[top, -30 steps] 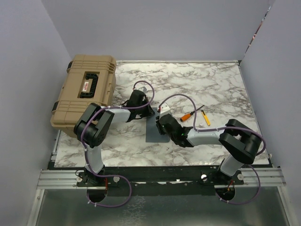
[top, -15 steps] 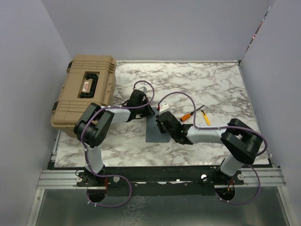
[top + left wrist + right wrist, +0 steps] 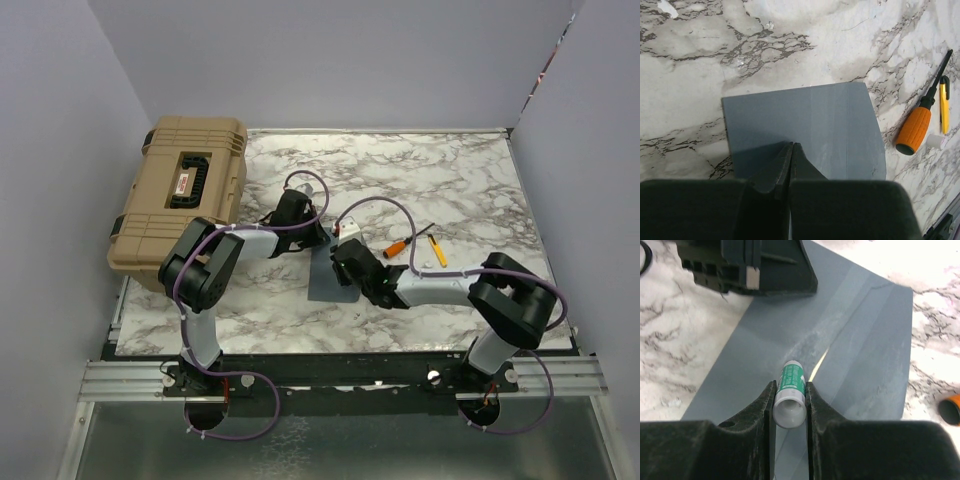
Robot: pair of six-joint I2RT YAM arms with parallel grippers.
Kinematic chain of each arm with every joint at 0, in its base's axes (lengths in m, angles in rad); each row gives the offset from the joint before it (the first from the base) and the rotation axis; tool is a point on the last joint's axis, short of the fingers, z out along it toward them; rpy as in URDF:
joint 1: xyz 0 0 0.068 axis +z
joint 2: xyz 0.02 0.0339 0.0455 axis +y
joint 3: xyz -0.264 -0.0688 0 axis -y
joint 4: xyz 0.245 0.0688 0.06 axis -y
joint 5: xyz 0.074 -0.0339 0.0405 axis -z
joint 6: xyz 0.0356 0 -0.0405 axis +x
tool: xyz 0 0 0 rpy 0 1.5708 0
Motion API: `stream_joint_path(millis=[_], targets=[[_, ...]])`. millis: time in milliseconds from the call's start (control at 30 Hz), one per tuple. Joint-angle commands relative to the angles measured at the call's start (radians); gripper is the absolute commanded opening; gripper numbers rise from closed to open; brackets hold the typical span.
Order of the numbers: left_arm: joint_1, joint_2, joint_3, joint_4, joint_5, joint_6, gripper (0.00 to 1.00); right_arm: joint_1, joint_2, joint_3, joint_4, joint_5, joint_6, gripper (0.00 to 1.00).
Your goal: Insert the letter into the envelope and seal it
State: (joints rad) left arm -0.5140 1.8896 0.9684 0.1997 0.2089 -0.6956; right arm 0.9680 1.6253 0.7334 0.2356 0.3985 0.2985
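The grey-blue envelope (image 3: 322, 288) lies flat on the marble table. My left gripper (image 3: 792, 145) is shut, with its tips resting on the envelope (image 3: 810, 115) near one edge. My right gripper (image 3: 789, 388) is shut on a green-and-white glue stick (image 3: 791, 380) and holds it tip-down on the envelope (image 3: 865, 340) beside the flap fold. Of the letter only a thin cream sliver (image 3: 819, 365) shows at a slit in the envelope; the rest is hidden inside. In the top view the left gripper (image 3: 318, 238) and the right gripper (image 3: 342, 260) meet over the envelope's far end.
A tan hard case (image 3: 185, 195) fills the table's back left corner. An orange-handled screwdriver (image 3: 915, 127) and a yellow tool (image 3: 943, 100) lie right of the envelope, with a small white cap (image 3: 935, 141) beside them. In the right wrist view the left gripper (image 3: 750, 270) is just ahead.
My right gripper has shifted slightly left over the envelope with the glue stick in it. The left gripper has stayed in place.
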Motion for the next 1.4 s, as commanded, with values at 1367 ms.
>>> stream_joint_path(millis=[1367], targets=[[0.006,0.118,-0.007,-0.240,-0.056,0.029,0.00,-0.078,0.137,0.093,-0.266,0.032,0.071,0.00]])
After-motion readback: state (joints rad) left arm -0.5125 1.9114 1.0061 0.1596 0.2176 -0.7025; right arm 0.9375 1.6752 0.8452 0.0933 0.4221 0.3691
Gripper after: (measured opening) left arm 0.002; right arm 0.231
